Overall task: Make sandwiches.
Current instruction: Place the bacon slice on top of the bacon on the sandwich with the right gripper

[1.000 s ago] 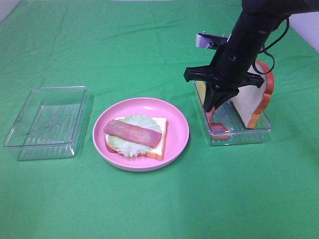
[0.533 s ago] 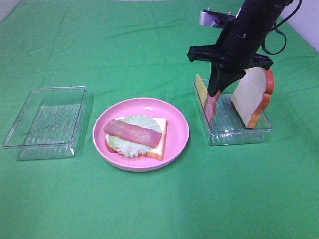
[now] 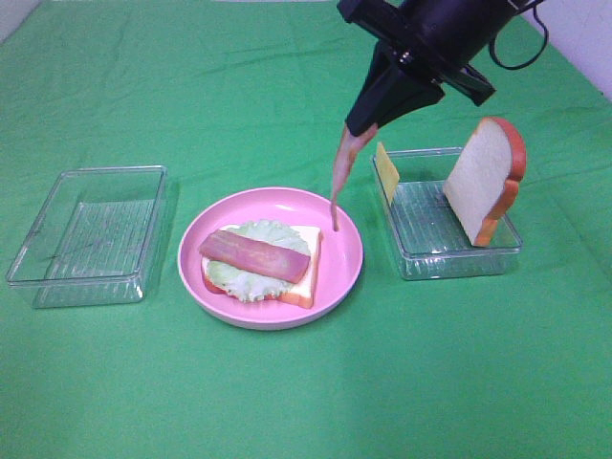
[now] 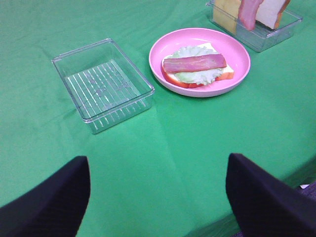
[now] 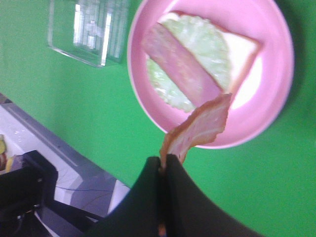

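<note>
Right end effector [image 3: 356, 122] pinches limp pink bacon strip [image 3: 339, 177] | round plate [image 3: 341, 274] below

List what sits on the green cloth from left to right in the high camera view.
Transparent box → pink plate carrying the half-built sandwich → second transparent box holding a cheese slice, then an upright bread slice.

The upper end of the hanging bacon strip [image 3: 338, 182] is hidden between the closed fingers of the right gripper [image 3: 356, 125]. On the pink plate [image 3: 346, 263], the lower bread slice [image 3: 308, 251] is largely covered by lettuce [image 3: 260, 230] and a second bacon strip [image 3: 253, 255]. A red layer [image 3: 208, 284] beneath cannot be identified. The clear box [image 4: 271, 37] near the counter's right edge is cropped in the left wrist view.
</note>
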Available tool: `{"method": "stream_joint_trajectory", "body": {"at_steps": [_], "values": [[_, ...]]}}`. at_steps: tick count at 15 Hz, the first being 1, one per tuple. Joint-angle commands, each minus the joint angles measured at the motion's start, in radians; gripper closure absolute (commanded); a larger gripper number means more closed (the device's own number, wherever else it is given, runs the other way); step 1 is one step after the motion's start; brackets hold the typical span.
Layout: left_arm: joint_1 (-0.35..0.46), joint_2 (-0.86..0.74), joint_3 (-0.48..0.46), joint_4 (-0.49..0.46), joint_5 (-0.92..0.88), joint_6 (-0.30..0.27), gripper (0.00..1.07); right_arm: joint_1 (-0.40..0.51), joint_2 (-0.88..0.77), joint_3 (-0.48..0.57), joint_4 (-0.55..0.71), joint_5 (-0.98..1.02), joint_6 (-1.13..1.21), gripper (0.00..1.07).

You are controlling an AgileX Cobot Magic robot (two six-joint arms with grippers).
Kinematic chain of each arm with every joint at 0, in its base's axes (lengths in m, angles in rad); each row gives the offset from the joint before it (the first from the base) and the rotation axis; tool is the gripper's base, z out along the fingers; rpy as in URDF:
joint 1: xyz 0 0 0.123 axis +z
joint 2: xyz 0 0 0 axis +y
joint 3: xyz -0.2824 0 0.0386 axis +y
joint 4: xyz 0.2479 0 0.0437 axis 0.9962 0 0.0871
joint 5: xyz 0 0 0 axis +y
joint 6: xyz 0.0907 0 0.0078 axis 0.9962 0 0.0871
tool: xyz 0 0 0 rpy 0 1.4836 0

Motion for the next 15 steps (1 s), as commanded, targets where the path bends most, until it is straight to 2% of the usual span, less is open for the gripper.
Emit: {"method": "stream_joint_trajectory", "body": {"at_steps": [1, 4, 6, 9, 10, 12, 15], "values": [[0.000, -0.019, 0.001, -0.008, -0.010, 0.002, 0.33, 0.053, 0.004, -0.003, 0.084, -0.072, -0.070, 1.07], [0.000, -0.019, 0.001, -0.008, -0.010, 0.002, 0.33, 0.180, 0.059, -0.004, 0.113, -0.259, -0.070, 1.07], [0.000, -0.019, 0.001, -0.009, -0.010, 0.002, 0.33, 0.225, 0.119, -0.005, 0.205, -0.334, -0.078, 1.07], [0.000, -0.019, 0.001, -0.009, -0.010, 0.002, 0.33, 0.233, 0.199, -0.005, 0.351, -0.348, -0.145, 1.07], [0.000, -0.019, 0.001, -0.009, -0.010, 0.002, 0.33, 0.228, 0.227, -0.005, 0.356, -0.364, -0.144, 1.07], [0.000, -0.019, 0.001, -0.009, -0.010, 0.002, 0.33, 0.214, 0.264, -0.005, 0.293, -0.369, -0.110, 1.07], [0.000, -0.019, 0.001, -0.009, -0.010, 0.002, 0.33, 0.195, 0.268, -0.005, -0.007, -0.342, 0.106, 1.07]]}}
